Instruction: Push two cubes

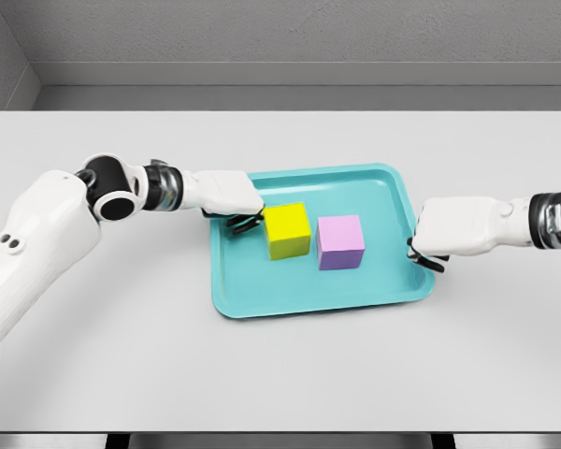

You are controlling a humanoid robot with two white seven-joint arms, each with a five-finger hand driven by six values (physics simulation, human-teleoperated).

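While two cubes, yellow [288, 231] and purple [340, 242], sit mid-tray [318, 292], the left hand [226, 195] and the right hand [453, 227] flank them at its edges, fingers curled, gripping nothing.

We see a tray [262, 304] lying near the middle of the tabletop [93, 374], with two cubes in it side by side and slightly apart. The left cube [288, 231] sits just beside the left robot hand [236, 213]; the right cube [340, 242] sits well apart from the right robot hand [430, 251] at the tray's right rim.
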